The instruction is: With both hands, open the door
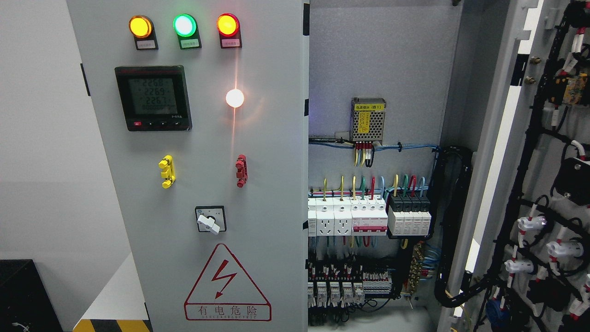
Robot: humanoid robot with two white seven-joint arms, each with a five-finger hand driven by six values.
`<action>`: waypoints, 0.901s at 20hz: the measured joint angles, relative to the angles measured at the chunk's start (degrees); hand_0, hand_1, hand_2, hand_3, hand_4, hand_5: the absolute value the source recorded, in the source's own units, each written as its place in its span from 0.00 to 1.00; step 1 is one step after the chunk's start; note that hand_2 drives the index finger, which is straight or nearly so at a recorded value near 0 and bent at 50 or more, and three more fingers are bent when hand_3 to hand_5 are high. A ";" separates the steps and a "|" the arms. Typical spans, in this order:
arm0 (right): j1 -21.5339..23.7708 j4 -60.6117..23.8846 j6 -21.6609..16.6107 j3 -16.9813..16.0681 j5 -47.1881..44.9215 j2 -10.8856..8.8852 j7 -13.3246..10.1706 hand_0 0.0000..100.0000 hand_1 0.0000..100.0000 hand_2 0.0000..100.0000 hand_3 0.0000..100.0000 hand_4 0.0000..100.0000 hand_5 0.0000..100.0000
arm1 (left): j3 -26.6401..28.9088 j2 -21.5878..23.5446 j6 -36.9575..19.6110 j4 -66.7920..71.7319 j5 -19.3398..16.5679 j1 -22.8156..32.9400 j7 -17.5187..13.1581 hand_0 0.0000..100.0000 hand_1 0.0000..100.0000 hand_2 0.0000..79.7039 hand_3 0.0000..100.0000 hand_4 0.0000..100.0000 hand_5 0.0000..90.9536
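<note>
While no robot hand shows, grip state cannot be told. Right door (530,184): swung wide open, right of cabinet interior (378,161), long axis vertical. Left door (203,184): closed, left of interior; nearer arm undeterminable.

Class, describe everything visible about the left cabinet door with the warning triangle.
The left cabinet door is a grey, metal-looking panel, shut beside the open compartment. Across its top sit amber, green and red lamps, all lit. Below are a black digital meter, a glowing white light, yellow and red handles, a white rotary switch, and a red lightning warning triangle. No hand touches it.
</note>
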 measured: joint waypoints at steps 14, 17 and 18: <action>-12.78 -10.82 -0.32 4.19 0.03 -0.12 -0.18 0.19 0.00 0.00 0.00 0.00 0.00 | 0.11 -0.43 0.00 -0.57 0.00 0.00 -0.03 0.00 0.00 0.00 0.00 0.00 0.00; -15.66 -11.48 0.36 5.22 0.09 -0.15 -0.33 0.19 0.00 0.00 0.00 0.00 0.00 | 0.12 -0.47 0.00 -0.61 0.00 0.00 -0.03 0.00 0.00 0.00 0.00 0.00 0.00; -16.46 -11.55 0.76 5.52 0.13 -0.16 -0.39 0.19 0.00 0.00 0.00 0.00 0.00 | 0.12 -0.48 0.00 -0.63 0.00 0.00 -0.03 0.00 0.00 0.00 0.00 0.00 0.00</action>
